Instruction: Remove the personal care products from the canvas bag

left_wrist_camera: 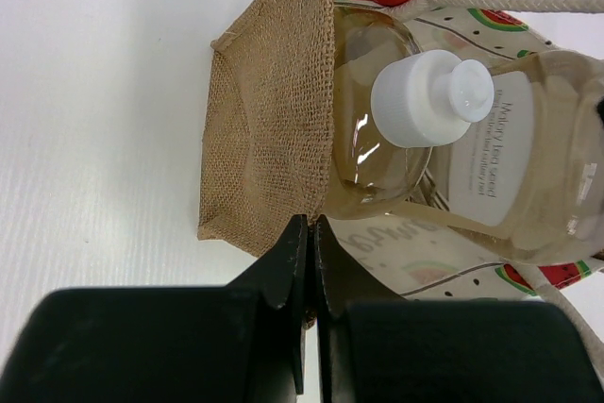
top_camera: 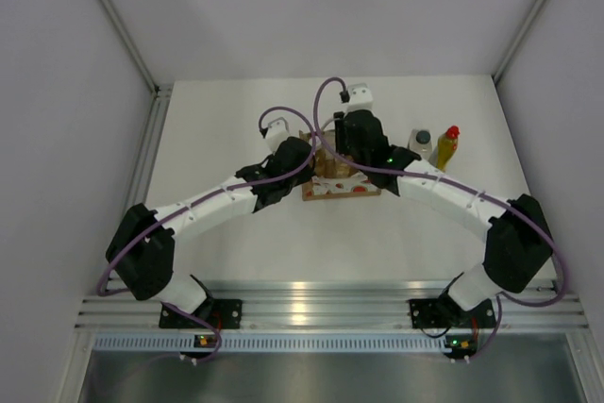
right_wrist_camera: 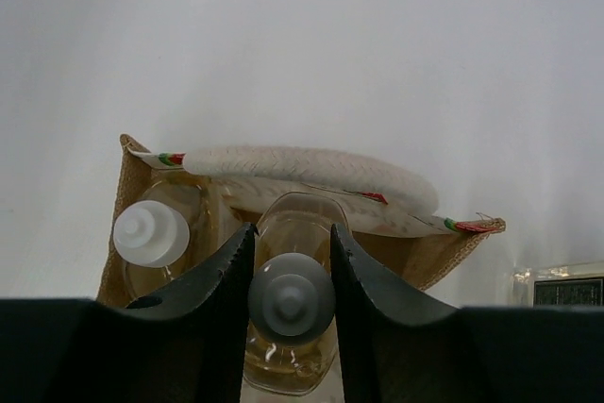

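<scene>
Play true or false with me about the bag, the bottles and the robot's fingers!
1. A yellow bottle and a clear bottle stand on the table, outside the bag. True.
2. The bag is empty. False: two white-capped bottles are inside it.
3. The left fingers are wide open. False: they are pinched shut on the bag's brown edge.
4. The right fingers sit tight against both sides of the cap of one white-capped bottle. True.
5. The yellow bottle has a blue cap. False: its cap is red.
</scene>
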Action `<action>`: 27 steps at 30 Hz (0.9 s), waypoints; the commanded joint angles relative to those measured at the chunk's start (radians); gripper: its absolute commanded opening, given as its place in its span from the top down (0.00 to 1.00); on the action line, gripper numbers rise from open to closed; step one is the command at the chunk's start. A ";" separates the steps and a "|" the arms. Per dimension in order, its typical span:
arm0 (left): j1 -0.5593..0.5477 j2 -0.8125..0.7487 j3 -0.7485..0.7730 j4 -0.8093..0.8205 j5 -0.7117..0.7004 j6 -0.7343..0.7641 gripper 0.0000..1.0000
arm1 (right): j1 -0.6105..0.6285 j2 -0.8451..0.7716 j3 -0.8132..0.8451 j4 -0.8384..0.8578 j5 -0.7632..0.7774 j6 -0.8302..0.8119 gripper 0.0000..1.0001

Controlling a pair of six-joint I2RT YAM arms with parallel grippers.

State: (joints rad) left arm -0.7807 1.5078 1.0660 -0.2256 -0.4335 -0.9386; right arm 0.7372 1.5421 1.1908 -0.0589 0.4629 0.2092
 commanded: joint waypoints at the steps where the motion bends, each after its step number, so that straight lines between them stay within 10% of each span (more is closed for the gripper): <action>1: -0.011 -0.004 0.018 -0.023 0.036 0.006 1.00 | 0.021 -0.125 0.056 0.081 0.028 -0.005 1.00; 27: -0.011 0.008 0.011 -0.023 0.041 -0.017 1.00 | 0.010 -0.295 0.303 -0.179 -0.003 -0.064 1.00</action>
State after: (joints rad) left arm -0.7807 1.5082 1.0660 -0.2256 -0.4290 -0.9440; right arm 0.7380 1.3361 1.3914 -0.3309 0.4488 0.1577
